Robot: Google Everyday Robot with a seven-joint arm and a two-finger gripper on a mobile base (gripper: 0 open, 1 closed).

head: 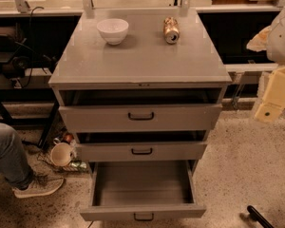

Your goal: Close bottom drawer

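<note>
Grey metal makes up the cabinet [142,80], which fills the middle of the view, and all three of its drawers stand open. The bottom drawer [142,186], lowest in the cabinet, is pulled out far toward the front, so its empty inside is plainly visible. The top drawer [140,117] and the middle drawer [141,151] are out only a little.

Left of the cabinet, a person's leg [9,158] in jeans and a sneaker rests on the floor. Right of the cabinet, at about the height of the top drawer, hangs the cream-coloured gripper [274,95]. It is well apart from the bottom drawer and holds nothing that I can see; whether it is open or closed I cannot tell.

On the cabinet's tabletop [142,63] stand a white bowl [113,30] and a golden can [171,30]. A cup [61,153] lies by the cabinet's lower left corner. A small black handle [143,216] marks the centre of the bottom drawer's front.

I judge that the closing is not yet begun: the approach, the contact and the whole push are left.
</note>
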